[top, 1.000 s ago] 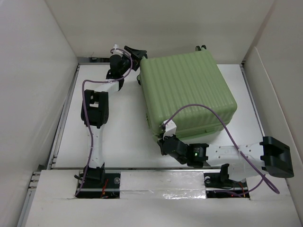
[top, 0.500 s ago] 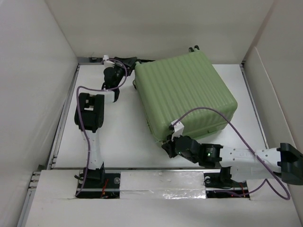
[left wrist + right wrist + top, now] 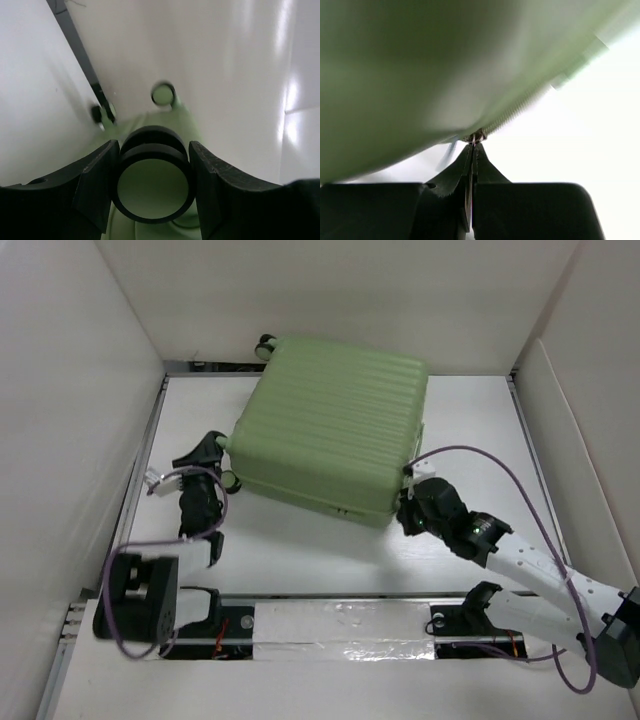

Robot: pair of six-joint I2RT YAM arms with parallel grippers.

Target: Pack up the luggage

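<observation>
Top external: closed, ribbed pale-green luggage (image 3: 330, 425); left pincer (image 3: 153, 156) clasps its black wheel (image 3: 150, 136); right pincer (image 3: 473, 146) pinched shut.

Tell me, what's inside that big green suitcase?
Nothing inside shows. The luggage lies shut, so only its ribbed green shell and black caster wheels are visible. Anything packed in it is hidden by the closed lid.

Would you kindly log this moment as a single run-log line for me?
task: pack luggage | luggage: closed, on table | left gripper: shut on caster wheel | right gripper: shut on zipper pull
</observation>
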